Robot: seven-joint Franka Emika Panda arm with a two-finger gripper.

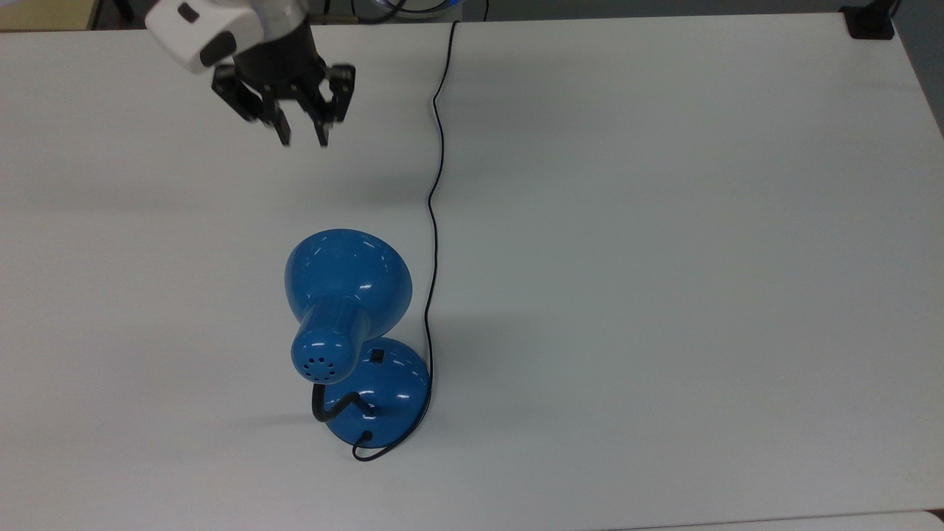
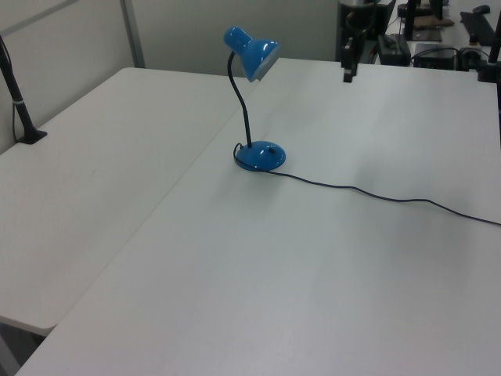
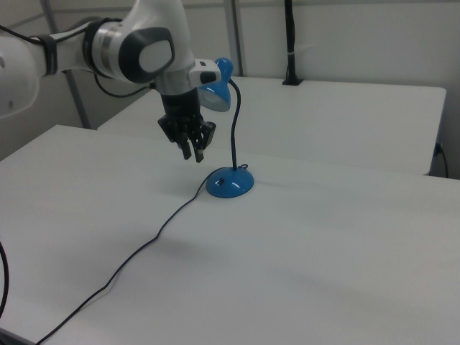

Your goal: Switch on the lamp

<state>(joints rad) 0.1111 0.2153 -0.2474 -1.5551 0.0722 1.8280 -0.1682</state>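
The blue lamp (image 1: 346,276) stands on the white table, its bell shade tipped over a round base (image 1: 391,391) with a small black switch (image 1: 377,357). A black gooseneck (image 1: 328,408) joins shade and base, and the thin cord (image 1: 435,184) runs to the top view's upper edge. My gripper (image 1: 302,140) hangs above the table, well apart from the lamp on the top view's upper left, open with a narrow gap and empty. The left view has the lamp (image 2: 261,156) at centre and the gripper (image 2: 347,74) behind it. In the right view the gripper (image 3: 195,155) hangs in front of the shade (image 3: 215,90).
A black clamp (image 1: 870,22) sits on the table's corner at the top view's upper right. A black post (image 2: 19,102) stands at the left view's left edge. A second table (image 3: 345,122) adjoins behind the lamp in the right view. The table (image 1: 664,295) spreads wide beside the cord.
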